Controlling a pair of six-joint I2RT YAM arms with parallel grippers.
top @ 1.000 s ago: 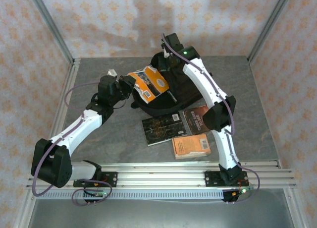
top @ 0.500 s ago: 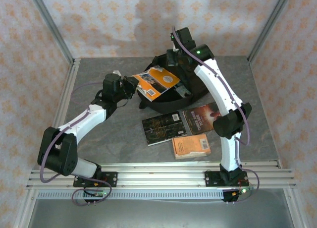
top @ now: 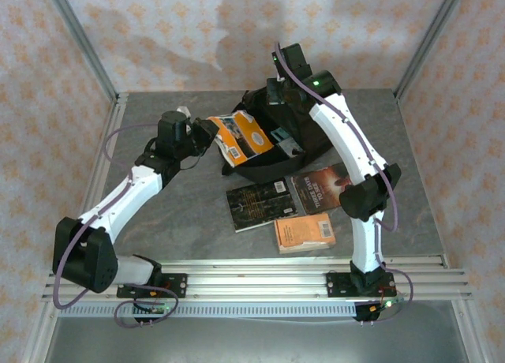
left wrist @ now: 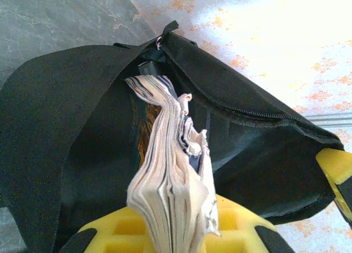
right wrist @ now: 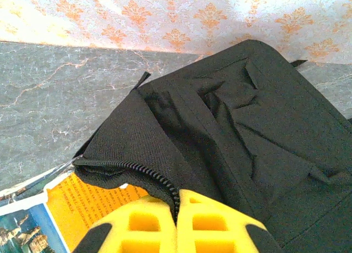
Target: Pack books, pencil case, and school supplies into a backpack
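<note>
Backpack [top: 268, 167], black and soft, lies toward the far middle of the grey surface [top: 197, 221] with its mouth raised open. The right end effector [right wrist: 177, 206] is pinched closed on the zip-edged rim of that mouth and holds the fabric up. The orange-and-white paperback [top: 241, 134] sits tilted at the left side of the opening, its right end over the pack. Its left edge is clamped in the left end effector [top: 207, 136], whose yellow fingers [left wrist: 236, 217] are drawn narrow on the page block. In the left wrist view the fanned pages point into the pack's dark interior. Nearer the arm bases, three more books lie flat on the surface. A black-covered book [top: 259, 203] lies just beside a dark brown book [top: 322, 188] with a pale title. A small orange book [top: 305, 231] lies just in front of both.
</note>
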